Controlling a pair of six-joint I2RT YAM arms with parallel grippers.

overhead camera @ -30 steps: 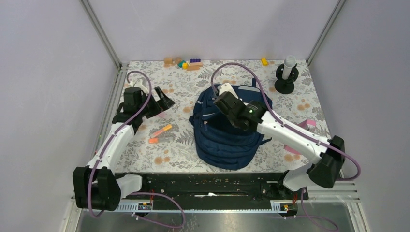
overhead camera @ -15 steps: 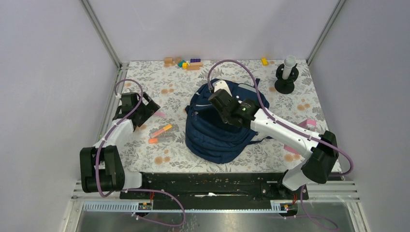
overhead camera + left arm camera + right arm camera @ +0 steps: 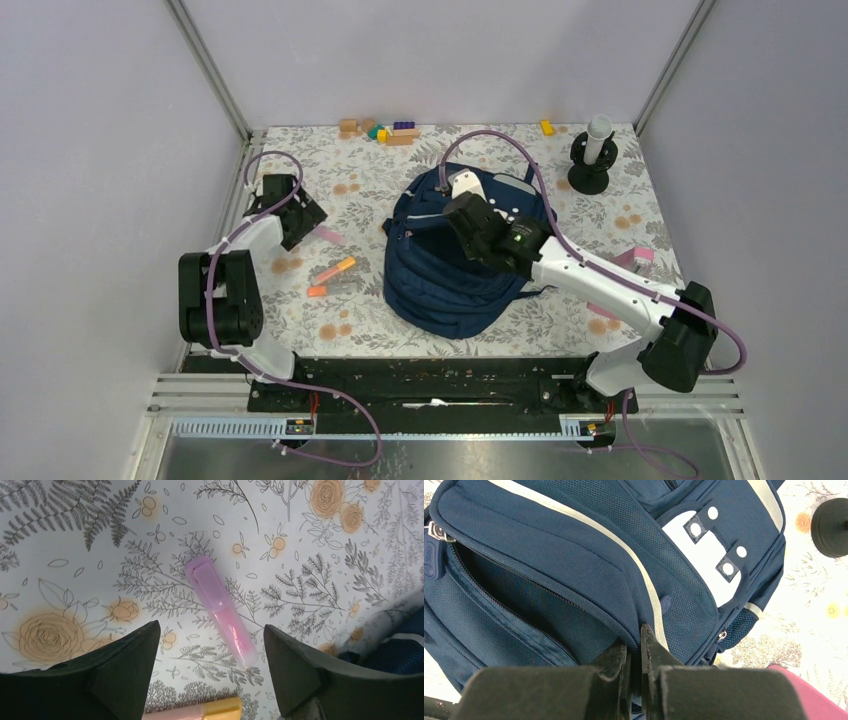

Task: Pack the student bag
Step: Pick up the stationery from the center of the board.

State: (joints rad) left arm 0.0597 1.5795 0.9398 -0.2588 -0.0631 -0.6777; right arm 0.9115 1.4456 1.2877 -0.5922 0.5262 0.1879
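- We see three plain walls, all pale lilac-grey: the back wall (image 3: 440, 60) across the top of the frame, the left wall (image 3: 100, 150) and the right wall (image 3: 760, 150).
- Two aluminium posts mark the far corners, the left post (image 3: 210, 70) and the right post (image 3: 675, 65), each slanting outward toward the top edge.
- The table (image 3: 360, 320) fills the middle, covered by a white cloth (image 3: 75, 555) printed with grey ferns and orange flowers.
- Low in the frame we find a black plate (image 3: 430, 378) running across, a slotted silver rail (image 3: 400, 426) under it, and a dull grey metal sheet (image 3: 450, 462) at the very bottom.
- The light is soft and even; the shadows we can make out are faint.
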